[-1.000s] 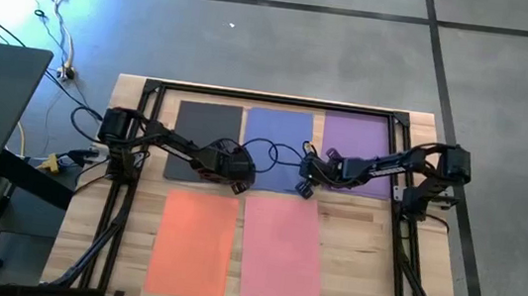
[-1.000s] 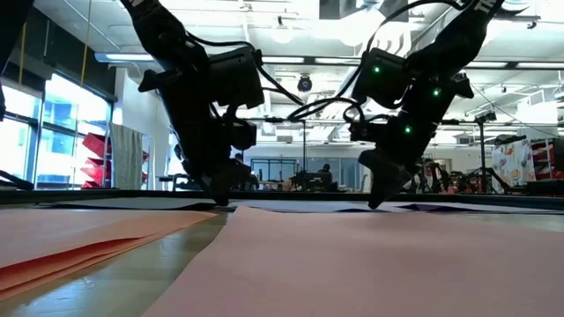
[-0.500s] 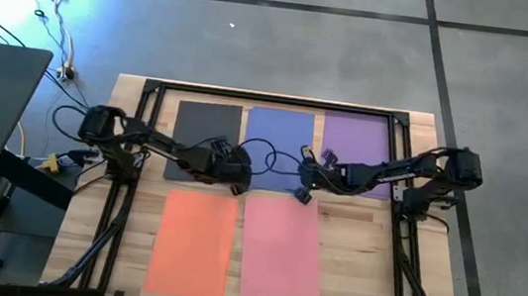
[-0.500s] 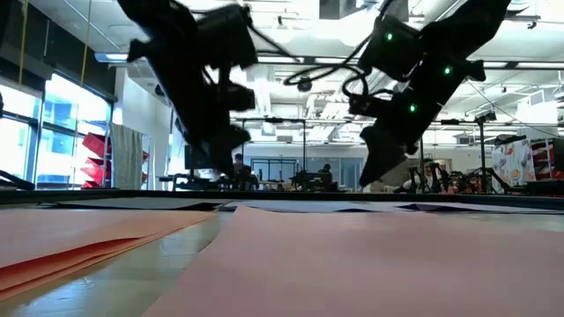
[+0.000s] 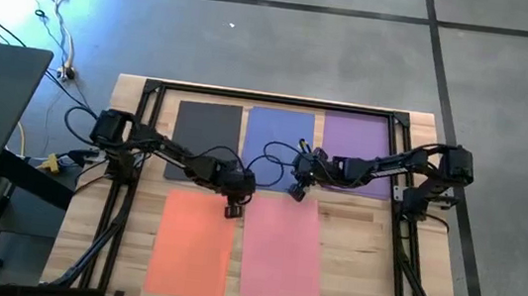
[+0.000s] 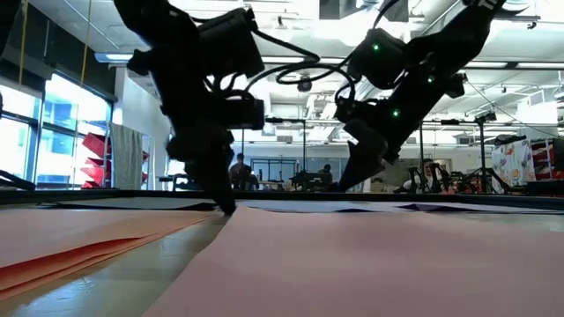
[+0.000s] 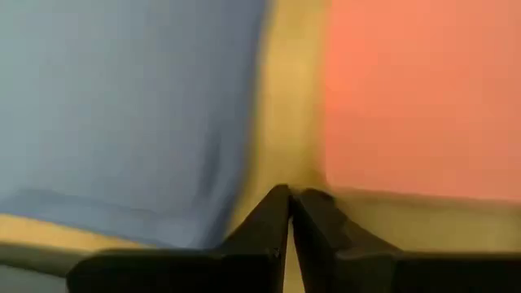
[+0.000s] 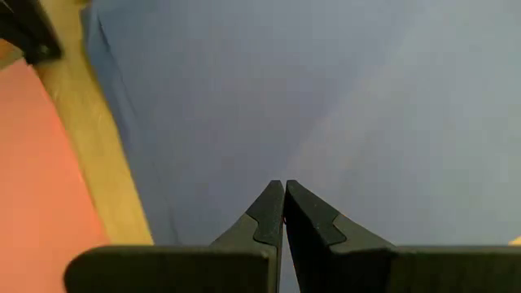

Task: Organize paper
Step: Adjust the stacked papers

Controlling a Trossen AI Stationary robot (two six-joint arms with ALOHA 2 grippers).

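Note:
Five sheets lie flat on the wooden table. Dark grey (image 5: pixel 209 122), blue (image 5: pixel 278 135) and purple (image 5: pixel 357 139) form the far row. Orange (image 5: pixel 193 245) and pink (image 5: pixel 282 255) form the near row. My left gripper (image 5: pixel 234 209) is shut, its tips down (image 6: pixel 227 210) by the pink sheet's far-left corner (image 7: pixel 330 194). My right gripper (image 5: pixel 296 192) is shut and hovers (image 6: pixel 342 187) above the blue sheet's near edge (image 8: pixel 285 89), touching nothing. My left gripper comes from above, slanting from the table's left, with its shut fingertips (image 7: pixel 281 203) down on the bare wood strip (image 7: pixel 285 122) between the blue sheet and the pink sheet's far-left corner. Whether the tips touch the pink sheet itself, I cannot tell.
A black metal frame (image 5: pixel 270 97) borders the table's far edge and sides. Loose cables (image 5: pixel 268 154) arc over the blue sheet between the two arms. Bare wood shows between the two rows and beside the near sheets. People stand far off in the room behind (image 6: pixel 324 172).
My left gripper rose off the far row's near edge, moved toward the near edge and came down beside the pink sheet's far-left corner. My right gripper lifted off the table and drifted slightly left. No sheet has visibly moved.

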